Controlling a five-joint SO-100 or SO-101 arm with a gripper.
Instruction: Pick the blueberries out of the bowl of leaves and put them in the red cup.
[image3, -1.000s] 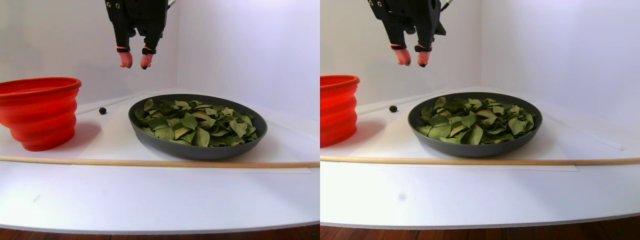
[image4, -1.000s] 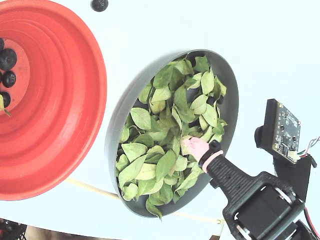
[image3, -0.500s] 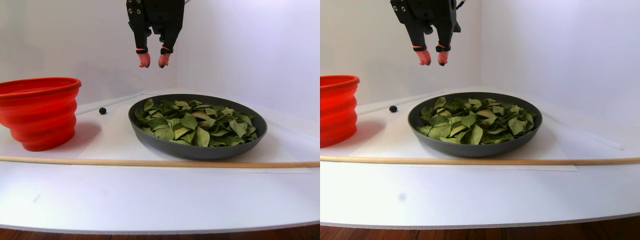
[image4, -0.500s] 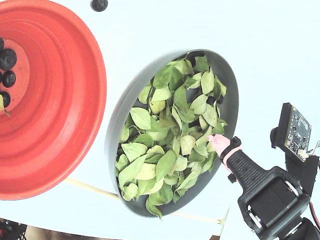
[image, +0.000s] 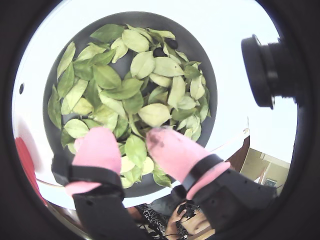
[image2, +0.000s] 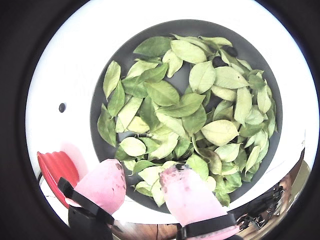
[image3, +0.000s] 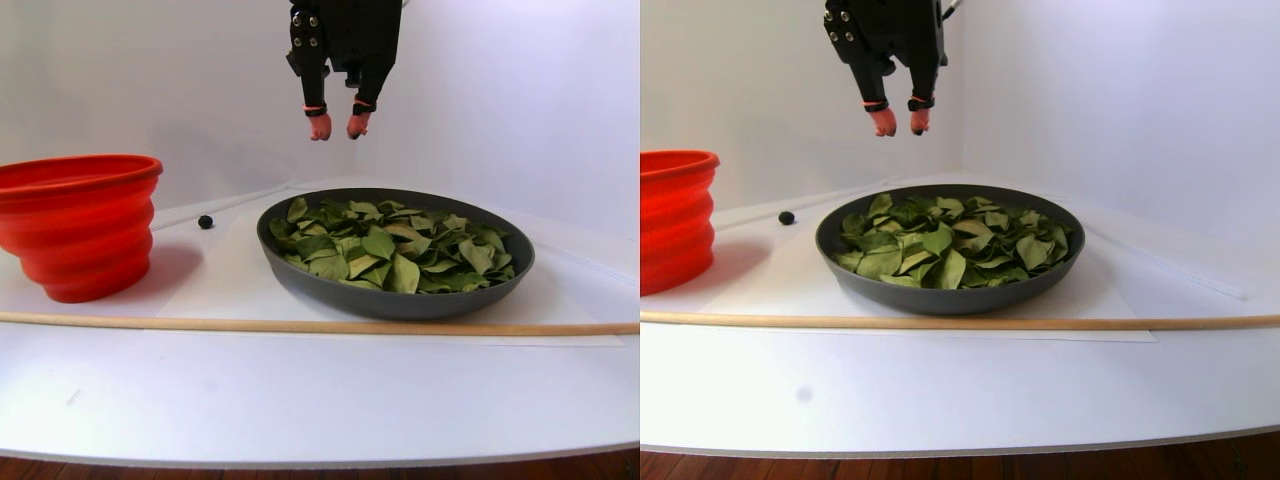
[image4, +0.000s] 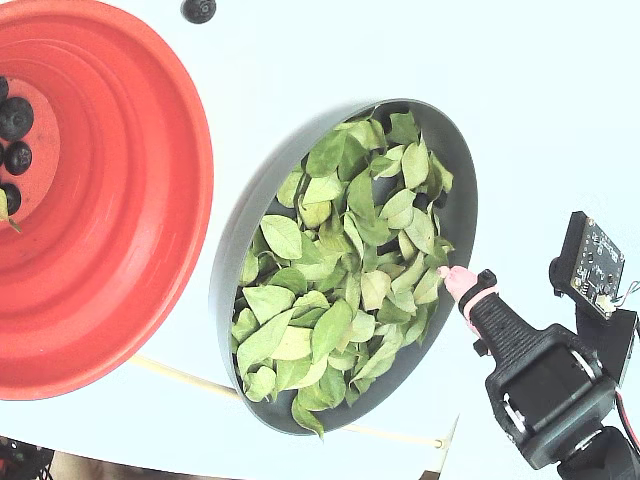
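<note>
Hovering high over the bowl (image3: 395, 290), the gripper (image3: 334, 127) is hanging with its pink-capped fingers (image: 97, 150) parted by a narrow gap and nothing held between them, and that height looks like a scouting position, giving both wrist views a full sweep of the leaves (image2: 190, 107). In the fixed view the fingertip is sitting just over the bowl's rim on the arm's side. A dark round shape is peeking out between leaves near the bowl's far edge (image: 171, 44), quite possibly one of the blueberries, though the leaves are covering most of it; that would be the likely next target. At least four blueberries (image4: 14, 118) are already lying on the pale bottom of the red cup (image4: 130, 230), which is standing beside the bowl. One stray berry (image3: 205, 221) is sitting on the white table (image3: 300, 390) behind and between cup and bowl, apart from both. A wooden rod (image3: 300, 326) is lying along the front of both vessels.
</note>
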